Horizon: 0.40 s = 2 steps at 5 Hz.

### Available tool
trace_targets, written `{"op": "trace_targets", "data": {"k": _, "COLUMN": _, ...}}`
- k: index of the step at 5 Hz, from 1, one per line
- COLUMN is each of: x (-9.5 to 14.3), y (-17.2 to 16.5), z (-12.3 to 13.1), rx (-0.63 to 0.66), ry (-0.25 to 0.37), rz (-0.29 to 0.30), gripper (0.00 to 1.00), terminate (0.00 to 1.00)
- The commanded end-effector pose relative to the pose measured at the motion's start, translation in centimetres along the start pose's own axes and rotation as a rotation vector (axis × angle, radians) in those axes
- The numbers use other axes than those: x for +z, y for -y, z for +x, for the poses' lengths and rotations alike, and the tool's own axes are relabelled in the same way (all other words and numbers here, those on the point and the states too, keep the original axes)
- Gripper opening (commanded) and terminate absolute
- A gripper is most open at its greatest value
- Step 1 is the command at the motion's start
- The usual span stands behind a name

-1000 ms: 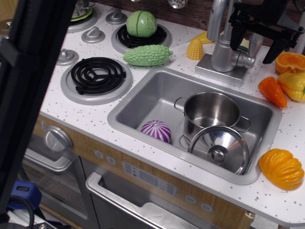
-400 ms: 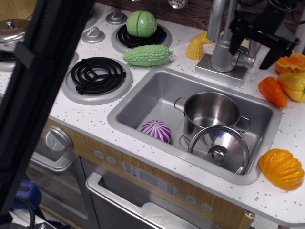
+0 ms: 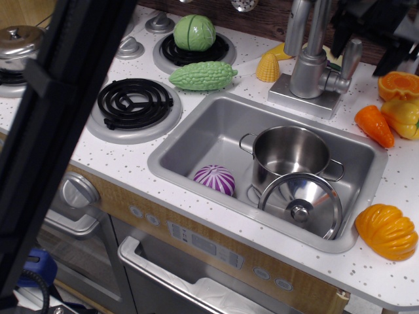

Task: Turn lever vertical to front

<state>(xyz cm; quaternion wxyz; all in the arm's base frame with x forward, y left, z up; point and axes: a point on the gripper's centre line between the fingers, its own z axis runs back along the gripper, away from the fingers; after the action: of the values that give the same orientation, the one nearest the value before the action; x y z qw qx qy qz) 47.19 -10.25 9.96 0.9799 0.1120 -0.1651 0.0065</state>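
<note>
The black pincer [image 3: 383,26] sits at the far right corner of the table [image 3: 118,157], partly cut off by the top edge of the view, so whether its fingers are spread or closed cannot be told; it holds nothing that shows. Just below and left of it the lever [image 3: 350,60] stands upright, rounded end up, joined by a short stub to the faucet [image 3: 309,69] on its square base behind the sink [image 3: 196,140]. The pincer appears just apart from the lever's tip. To the right of the faucet lie a half orange [image 3: 398,85], a small carrot [image 3: 374,125] and a yellow pepper [image 3: 402,118]. Left of the faucet is a yellow corn piece [image 3: 267,67]. In the sink are a steel pot [image 3: 288,154], its lid [image 3: 301,204] leaning against it, and a purple striped ball [image 3: 215,179]. A yellow-orange squash [image 3: 386,230] lies near the right front corner. Farther left, a bumpy green gourd [image 3: 203,75] and a green cabbage [image 3: 194,32] sit by the burners [image 3: 134,101].
</note>
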Motion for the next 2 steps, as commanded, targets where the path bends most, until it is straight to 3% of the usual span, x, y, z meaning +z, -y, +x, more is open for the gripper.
{"op": "trace_targets", "data": {"k": 1, "x": 1.99, "y": -0.79, "z": 2.25, "rx": -0.012, "ry": 0.088, "rz": -0.015, "gripper": 1.0, "terminate": 0.0}}
{"op": "trace_targets", "data": {"k": 2, "x": 1.34, "y": -1.08, "z": 2.51, "rx": -0.018, "ry": 0.103, "rz": -0.029, "gripper": 1.0, "terminate": 0.0}}
